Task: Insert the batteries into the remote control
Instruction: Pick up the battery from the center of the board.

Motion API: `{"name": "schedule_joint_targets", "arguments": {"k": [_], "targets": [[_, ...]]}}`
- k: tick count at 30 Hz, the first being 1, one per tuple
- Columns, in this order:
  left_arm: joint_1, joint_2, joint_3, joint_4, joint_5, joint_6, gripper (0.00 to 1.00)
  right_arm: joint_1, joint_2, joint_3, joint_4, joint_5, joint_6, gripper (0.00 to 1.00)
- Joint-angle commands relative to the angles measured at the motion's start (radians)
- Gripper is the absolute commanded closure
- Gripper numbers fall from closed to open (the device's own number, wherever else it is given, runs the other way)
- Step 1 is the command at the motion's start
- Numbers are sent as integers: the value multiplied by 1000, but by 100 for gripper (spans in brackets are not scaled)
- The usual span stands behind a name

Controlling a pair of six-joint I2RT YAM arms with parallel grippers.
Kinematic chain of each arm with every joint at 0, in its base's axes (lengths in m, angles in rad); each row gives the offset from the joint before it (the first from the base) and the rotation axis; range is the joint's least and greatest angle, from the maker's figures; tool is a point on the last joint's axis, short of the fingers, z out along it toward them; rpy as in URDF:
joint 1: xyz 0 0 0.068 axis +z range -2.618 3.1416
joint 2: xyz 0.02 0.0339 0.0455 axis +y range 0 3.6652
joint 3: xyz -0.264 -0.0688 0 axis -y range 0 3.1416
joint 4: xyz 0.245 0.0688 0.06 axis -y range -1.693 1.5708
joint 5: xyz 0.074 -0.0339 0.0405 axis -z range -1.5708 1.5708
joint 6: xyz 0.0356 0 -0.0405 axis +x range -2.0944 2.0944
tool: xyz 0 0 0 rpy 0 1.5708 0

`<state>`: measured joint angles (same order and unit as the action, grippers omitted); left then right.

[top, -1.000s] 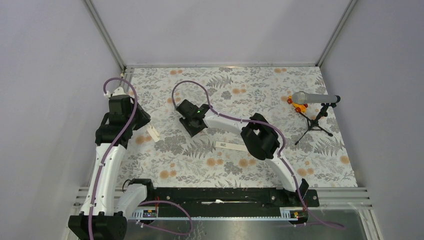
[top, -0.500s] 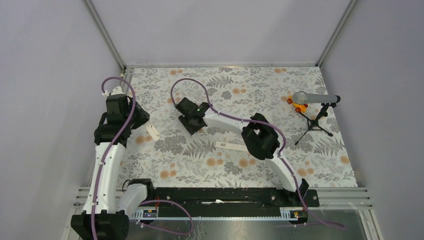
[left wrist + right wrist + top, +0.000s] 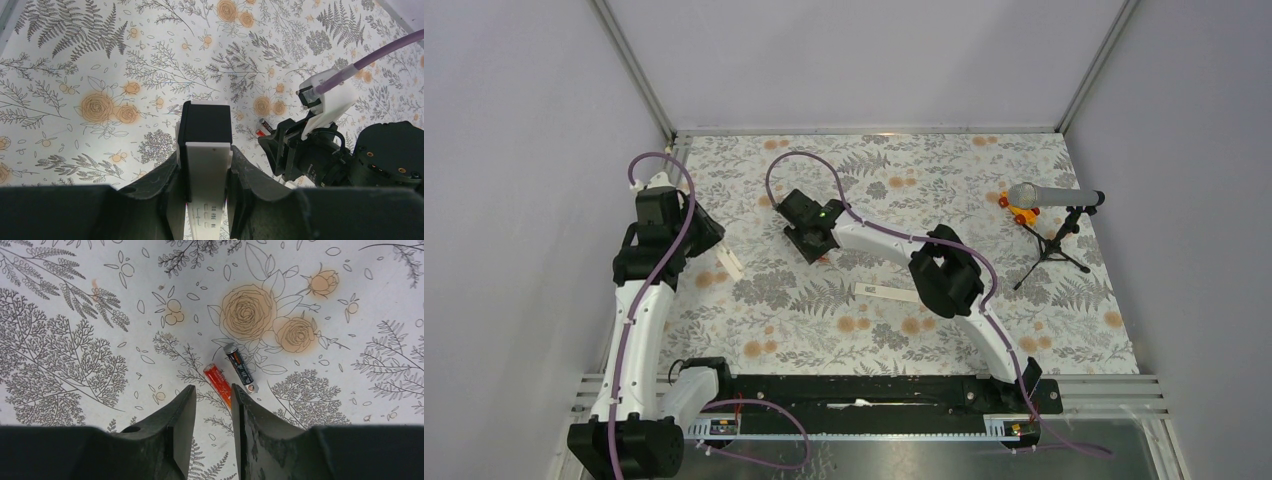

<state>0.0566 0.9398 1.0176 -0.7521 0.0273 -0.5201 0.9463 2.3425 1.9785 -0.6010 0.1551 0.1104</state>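
Note:
My left gripper [image 3: 206,165] is shut on the remote control [image 3: 206,145], a white bar whose dark grey end points away from the wrist. In the top view the remote [image 3: 729,265] sticks out of the left gripper [image 3: 712,247] at the table's left. Two batteries lie on the cloth side by side, one red [image 3: 217,379] and one black [image 3: 239,369]. My right gripper [image 3: 212,392] is open just above them, with the near end of the red one between the fingertips. In the top view the right gripper [image 3: 809,238] is left of centre.
A thin white cover strip [image 3: 889,292] lies mid-table by the right arm's elbow. A grey microphone [image 3: 1049,194] on a black stand and an orange-and-yellow piece [image 3: 1021,210] sit at the far right. The right gripper [image 3: 295,150] shows close by in the left wrist view.
The right gripper has shifted a little towards the far side of the table. The left arm has barely moved and still holds the remote.

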Motion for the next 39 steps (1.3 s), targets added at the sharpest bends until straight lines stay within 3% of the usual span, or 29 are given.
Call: {"name": "schedule_joint_targets", "arguments": {"k": [1,11,17,25,30,39], "targets": [[11,2,-5,64,33,9,97,-10,25,38,-30,-39,-24,61],[15,2,-10,73,57,11,97,-22,57,55,-66,-56,-39,58],[19,3,-4,74,64,11,97,-24,75,89,-120,-75,-42,65],[22,-7,-11,79,78,9,97,-24,42,47,-164,-115,-87,54],[22,-13,-19,83,88,8,97,-24,51,35,-163,-108,-105,68],[22,-25,-21,90,126,9,97,-24,63,27,-161,-83,-129,78]]}}
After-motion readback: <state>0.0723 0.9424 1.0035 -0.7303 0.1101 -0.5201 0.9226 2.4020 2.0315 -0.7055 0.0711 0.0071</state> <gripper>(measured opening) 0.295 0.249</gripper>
